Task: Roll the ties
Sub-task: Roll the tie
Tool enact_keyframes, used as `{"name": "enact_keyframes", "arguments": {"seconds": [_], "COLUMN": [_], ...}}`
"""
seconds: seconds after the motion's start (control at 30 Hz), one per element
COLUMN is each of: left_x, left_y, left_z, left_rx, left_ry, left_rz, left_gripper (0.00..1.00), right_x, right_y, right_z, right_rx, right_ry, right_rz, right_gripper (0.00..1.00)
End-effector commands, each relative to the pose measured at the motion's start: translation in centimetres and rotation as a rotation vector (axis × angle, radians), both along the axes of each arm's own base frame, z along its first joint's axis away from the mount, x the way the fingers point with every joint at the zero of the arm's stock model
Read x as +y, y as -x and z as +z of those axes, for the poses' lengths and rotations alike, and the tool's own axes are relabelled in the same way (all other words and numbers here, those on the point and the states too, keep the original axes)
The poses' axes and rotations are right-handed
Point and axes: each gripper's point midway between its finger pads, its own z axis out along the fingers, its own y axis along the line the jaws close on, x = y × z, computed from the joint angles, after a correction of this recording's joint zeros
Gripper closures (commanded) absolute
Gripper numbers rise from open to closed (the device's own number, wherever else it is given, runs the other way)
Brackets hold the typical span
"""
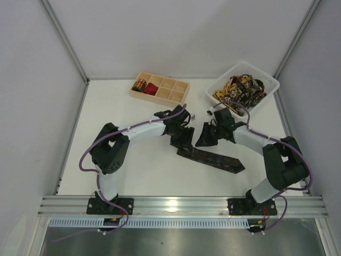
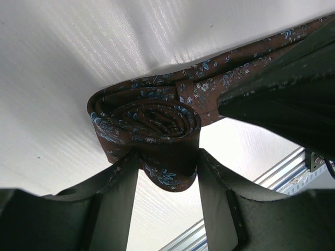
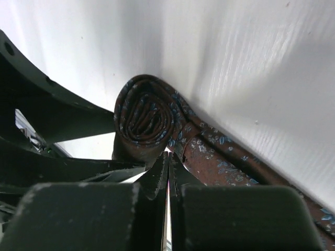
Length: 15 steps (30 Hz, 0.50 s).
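Gripping coiled end of brown tie (image 1: 216, 160) between left tool (image 2: 168, 170) at mid worktop (image 1: 144, 176), right tool (image 3: 167, 163) pinched together just beside the coil; probably calls for left-led rolling along flat tail stretching rightward toward right arm's base

Quick count: one dark brown floral fabric necktie (image 1: 213, 158) between left gripper (image 1: 184, 140) and right gripper (image 1: 205, 136). Past both: one pale wooden compartment tray (image 1: 173, 88) holding two rolls, one gold-and-black coil (image 1: 140, 85) and one red coil (image 1: 153, 89). One white plastic basket (image 1: 267, 80), tangled ties (image 1: 242, 89) inside, can't count those.
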Motion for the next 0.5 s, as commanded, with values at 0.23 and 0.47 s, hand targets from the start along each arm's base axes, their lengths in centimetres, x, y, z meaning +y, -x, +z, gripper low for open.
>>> {"name": "enact_keyframes", "arguments": {"seconds": [0.23, 0.47], "left_x": [-0.7, -1.3], "left_y": [-0.6, -0.2], "left_z": [0.8, 1.3], "left_rx": [-0.029, -0.046], "left_ry": [0.017, 0.012], "left_rz": [-0.006, -0.026], "left_gripper": [0.46, 0.44], "right_x": [1.5, 2.1], "right_y": [1.6, 1.6], "right_z": [0.6, -0.3], "right_rx": [0.022, 0.058], "right_ry": [-0.117, -0.166], "right_rz": [0.022, 0.001], "right_gripper": [1.0, 1.0]}}
